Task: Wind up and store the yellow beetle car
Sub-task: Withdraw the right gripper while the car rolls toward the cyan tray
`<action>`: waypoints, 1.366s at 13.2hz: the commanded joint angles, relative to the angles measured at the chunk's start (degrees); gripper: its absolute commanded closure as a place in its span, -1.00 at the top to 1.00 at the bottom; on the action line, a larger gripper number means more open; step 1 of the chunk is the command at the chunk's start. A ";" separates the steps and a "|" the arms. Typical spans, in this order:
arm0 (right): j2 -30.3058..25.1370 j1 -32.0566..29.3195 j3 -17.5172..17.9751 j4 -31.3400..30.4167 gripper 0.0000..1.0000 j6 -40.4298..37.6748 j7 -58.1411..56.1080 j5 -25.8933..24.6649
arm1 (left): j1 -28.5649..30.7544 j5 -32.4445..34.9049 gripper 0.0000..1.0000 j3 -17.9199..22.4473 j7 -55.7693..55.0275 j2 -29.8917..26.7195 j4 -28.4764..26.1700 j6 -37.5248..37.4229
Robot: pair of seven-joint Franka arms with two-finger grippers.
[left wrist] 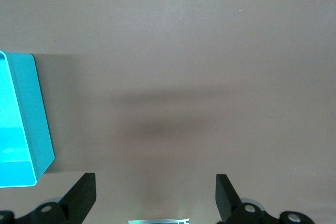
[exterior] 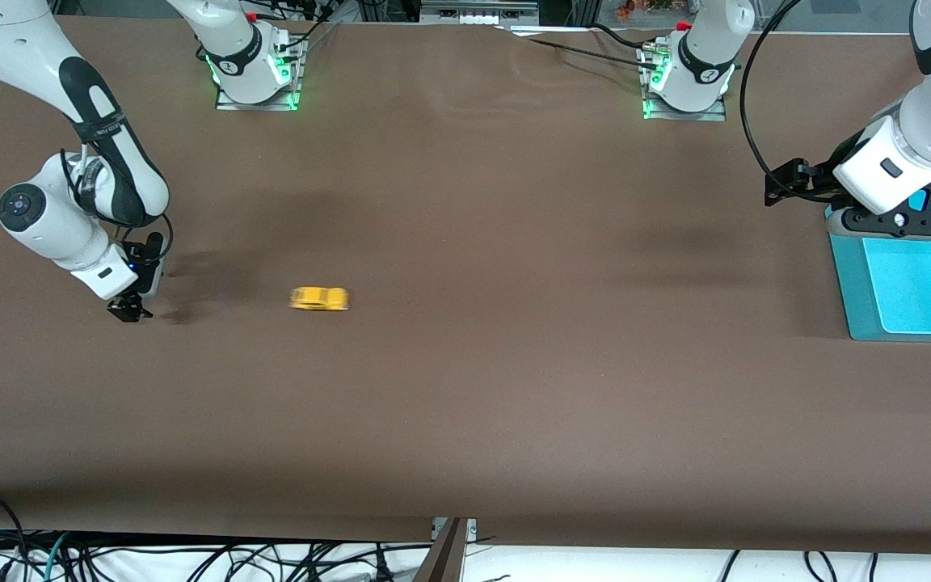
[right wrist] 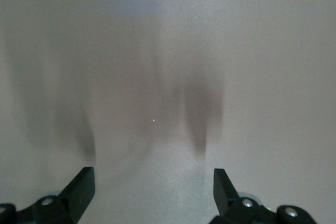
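Note:
The yellow beetle car (exterior: 319,298) is on the brown table toward the right arm's end, and its outline is smeared lengthwise. Neither wrist view shows it. My right gripper (exterior: 130,309) hangs low over the table beside the car, well apart from it on the side of the right arm's end. Its fingers stand open in the right wrist view (right wrist: 153,177), with bare table and their shadows between them. My left gripper (exterior: 781,186) hovers beside the teal bin (exterior: 849,283) at the left arm's end. It is open and empty (left wrist: 156,182).
The teal bin (left wrist: 31,114) is an open rectangular box with nothing visible inside. Both arm bases stand along the table's edge farthest from the front camera. Cables hang below the near edge. Brown tabletop stretches between the car and the bin.

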 commanded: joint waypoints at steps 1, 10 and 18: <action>-0.86 -0.76 2.12 1.98 1.00 -2.75 -0.47 3.03 | 0.29 -1.35 1.00 -0.02 -0.02 0.64 1.64 -1.29; -1.29 -0.32 8.54 13.76 1.00 -20.59 22.18 7.45 | 0.20 -1.44 1.00 -0.11 -0.38 0.64 1.73 -1.29; -1.91 3.97 14.44 30.44 1.00 -42.72 60.47 6.39 | 2.91 -0.39 1.00 0.07 8.56 3.27 0.67 -1.29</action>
